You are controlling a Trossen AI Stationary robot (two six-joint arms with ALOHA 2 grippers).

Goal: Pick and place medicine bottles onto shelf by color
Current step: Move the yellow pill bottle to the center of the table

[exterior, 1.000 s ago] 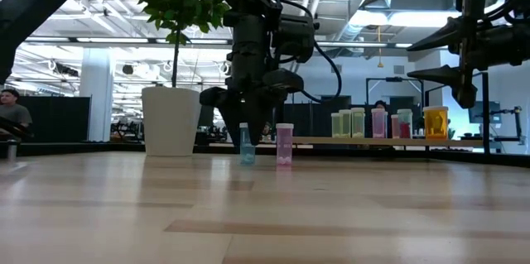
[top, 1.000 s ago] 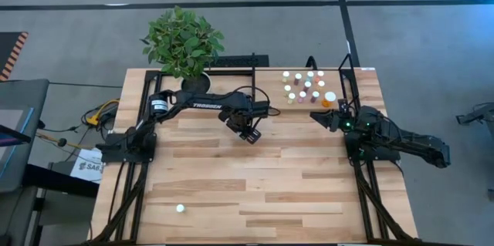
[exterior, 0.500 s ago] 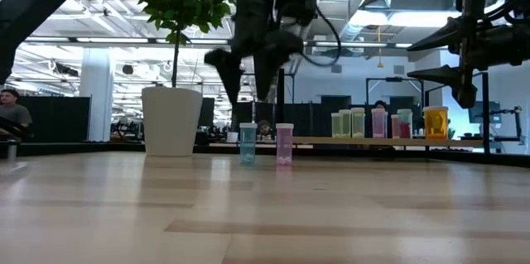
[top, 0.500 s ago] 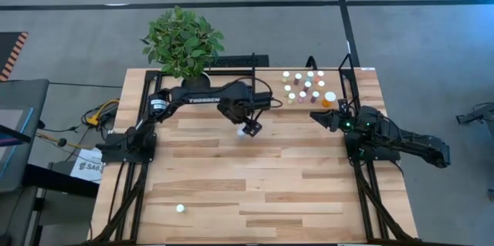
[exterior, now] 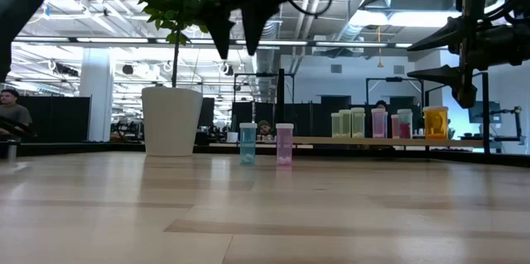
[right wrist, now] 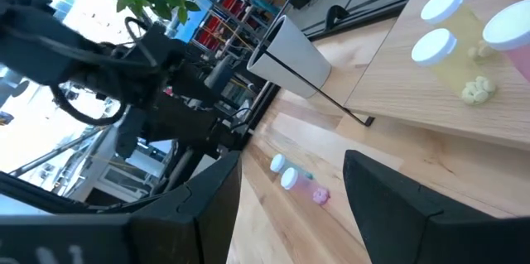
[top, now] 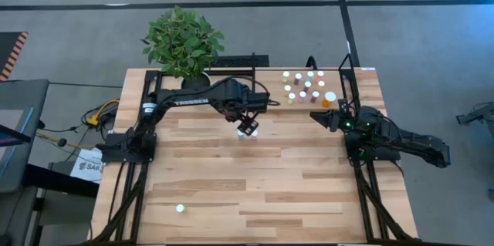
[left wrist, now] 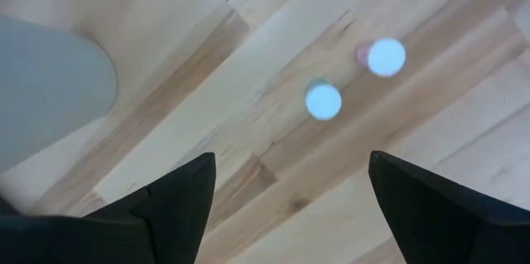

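Raising my left hand (exterior: pixel 234 49), jaws spread and empty, above the blue bottle (exterior: pixel 248 144) and pink bottle (exterior: pixel 284 144) standing mid-desk, I have just let go of the blue one. The shelf (top: pixel 340 84) sits at the far right corner; my right hand (top: pixel 323 119), part-open and empty, waits beside it.

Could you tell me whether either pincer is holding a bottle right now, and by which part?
Nothing is held. The left pincer hangs open above two bottles on the table; the right pincer waits open beside the shelf.
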